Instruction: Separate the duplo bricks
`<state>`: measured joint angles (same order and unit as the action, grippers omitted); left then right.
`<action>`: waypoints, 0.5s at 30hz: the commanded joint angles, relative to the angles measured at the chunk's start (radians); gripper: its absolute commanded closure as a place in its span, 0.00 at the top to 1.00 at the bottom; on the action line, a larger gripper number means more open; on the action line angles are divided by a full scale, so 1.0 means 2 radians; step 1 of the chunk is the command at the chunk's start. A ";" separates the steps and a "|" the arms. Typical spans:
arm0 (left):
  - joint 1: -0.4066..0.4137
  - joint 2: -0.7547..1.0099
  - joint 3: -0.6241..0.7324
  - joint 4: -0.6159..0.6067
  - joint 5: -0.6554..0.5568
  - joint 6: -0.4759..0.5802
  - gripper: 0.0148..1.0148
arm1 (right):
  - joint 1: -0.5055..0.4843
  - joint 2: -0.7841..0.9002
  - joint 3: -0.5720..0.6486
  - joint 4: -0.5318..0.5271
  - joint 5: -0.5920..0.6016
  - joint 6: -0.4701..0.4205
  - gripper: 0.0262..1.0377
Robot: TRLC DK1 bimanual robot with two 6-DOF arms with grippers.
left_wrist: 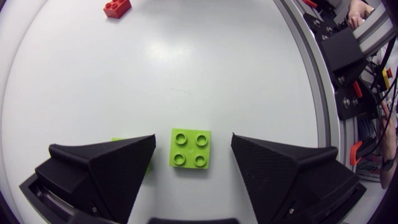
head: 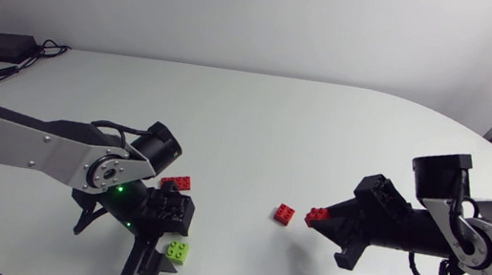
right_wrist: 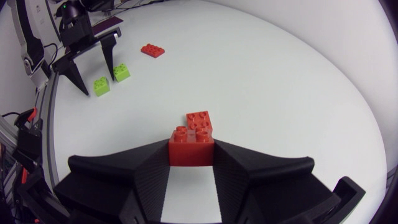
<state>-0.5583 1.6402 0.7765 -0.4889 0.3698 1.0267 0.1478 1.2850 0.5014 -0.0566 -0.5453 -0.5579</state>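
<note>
Holds the left gripper [left_wrist: 193,137] spread wide just above the bench [left_wrist: 217,74], straddling a green brick [left_wrist: 191,148] without touching it. Has a second green brick [right_wrist: 122,73] beside one finger and a flat red brick [head: 177,183] near. Toward the middle, shows a loose red brick [head: 284,213]. At right, clamps the right gripper [right_wrist: 193,144] on a second red brick [right_wrist: 191,154], just to the right of the loose one.

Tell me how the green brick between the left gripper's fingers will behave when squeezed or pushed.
The green brick looks like rigid moulded plastic, so it should stay stiff when the left gripper closes on it. It lies flat, studs up, so a push would probably slide it across the smooth table rather than tip or roll it.
</note>
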 commanded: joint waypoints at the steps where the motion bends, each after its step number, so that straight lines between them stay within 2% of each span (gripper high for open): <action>1: 0.001 -0.022 -0.004 -0.004 0.006 -0.006 0.93 | -0.013 0.020 -0.013 -0.007 0.003 -0.033 0.27; 6: 0.011 -0.032 -0.001 -0.004 0.011 -0.009 0.96 | -0.015 0.051 -0.022 0.007 0.002 -0.059 0.28; 15: 0.029 -0.048 -0.001 -0.005 0.011 -0.013 0.96 | -0.006 0.115 -0.033 0.071 0.005 -0.057 0.28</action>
<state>-0.5106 1.5585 0.7769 -0.4904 0.3855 1.0195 0.1265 1.4956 0.4625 0.0593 -0.5415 -0.6525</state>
